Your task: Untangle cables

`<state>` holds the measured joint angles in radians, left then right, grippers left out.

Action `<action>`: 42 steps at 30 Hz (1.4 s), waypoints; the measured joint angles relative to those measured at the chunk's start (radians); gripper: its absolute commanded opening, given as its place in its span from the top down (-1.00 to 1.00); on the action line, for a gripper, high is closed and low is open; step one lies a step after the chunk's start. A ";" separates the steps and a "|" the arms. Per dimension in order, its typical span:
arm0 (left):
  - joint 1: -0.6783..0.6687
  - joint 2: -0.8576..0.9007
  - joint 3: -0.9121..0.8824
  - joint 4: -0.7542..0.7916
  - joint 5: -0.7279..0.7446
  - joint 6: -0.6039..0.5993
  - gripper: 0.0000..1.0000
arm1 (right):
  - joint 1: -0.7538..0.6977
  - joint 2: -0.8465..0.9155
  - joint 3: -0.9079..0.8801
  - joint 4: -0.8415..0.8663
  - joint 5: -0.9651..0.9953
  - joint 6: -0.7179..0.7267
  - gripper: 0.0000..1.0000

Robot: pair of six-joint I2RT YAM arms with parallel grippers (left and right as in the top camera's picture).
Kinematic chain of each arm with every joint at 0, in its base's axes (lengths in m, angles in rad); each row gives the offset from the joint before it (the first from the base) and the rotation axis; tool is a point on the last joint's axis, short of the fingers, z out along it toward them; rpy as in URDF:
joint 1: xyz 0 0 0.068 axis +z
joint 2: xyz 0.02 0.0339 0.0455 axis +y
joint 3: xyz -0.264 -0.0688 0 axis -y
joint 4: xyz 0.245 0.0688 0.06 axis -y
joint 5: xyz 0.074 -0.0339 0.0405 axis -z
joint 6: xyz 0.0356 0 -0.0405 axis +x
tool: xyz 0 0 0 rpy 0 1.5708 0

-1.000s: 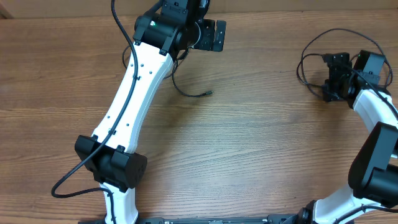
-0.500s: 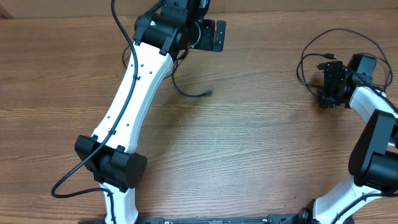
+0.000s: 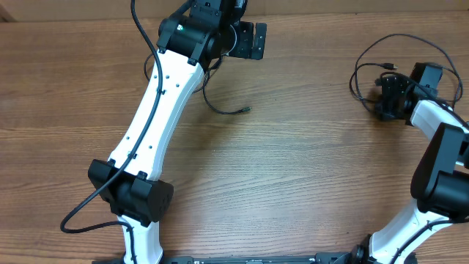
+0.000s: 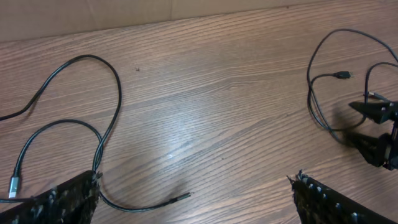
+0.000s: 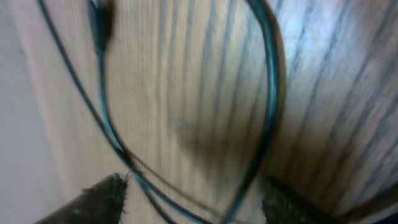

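Note:
One thin black cable (image 3: 218, 107) lies under my left arm, its plug end pointing right. In the left wrist view it loops at the left (image 4: 106, 134), with a silver plug at the far left edge. My left gripper (image 3: 255, 42) (image 4: 196, 202) is open and empty above the wood, with that cable's end between and just ahead of its fingers. A second thin cable (image 3: 366, 73) (image 4: 320, 81) loops around my right gripper (image 3: 381, 97) (image 4: 364, 124). The right gripper (image 5: 196, 202) is open, and blurred cable strands (image 5: 267, 93) run between its fingers.
The wooden table (image 3: 308, 169) runs to a pale wall at the far edge (image 4: 124, 12). The thicker black arm cable (image 3: 77, 216) hangs off my left arm at the front left. My right arm (image 3: 443, 176) stands at the right edge.
My right gripper has shifted and turned slightly by the right cable loops, and a small plug end now shows above it. The left arm and its cable have not moved.

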<state>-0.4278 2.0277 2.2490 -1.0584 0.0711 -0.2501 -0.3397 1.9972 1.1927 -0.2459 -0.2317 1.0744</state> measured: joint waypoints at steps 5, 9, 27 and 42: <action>0.000 0.000 0.000 0.005 0.000 0.000 -0.99 | 0.000 0.019 0.000 -0.018 -0.014 0.002 0.59; 0.000 0.000 0.000 0.006 0.000 0.000 -0.99 | 0.000 0.024 0.000 -0.033 -0.022 -0.002 0.81; 0.000 0.000 0.000 0.007 0.000 0.000 -0.99 | -0.029 0.057 0.330 -0.086 -0.246 -0.111 0.92; 0.000 0.000 0.000 0.026 0.000 -0.001 -0.99 | -0.034 0.037 1.527 -0.371 -0.307 -0.300 0.92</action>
<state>-0.4278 2.0277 2.2490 -1.0328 0.0711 -0.2508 -0.3733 2.0342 2.7197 -0.6167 -0.5385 0.7746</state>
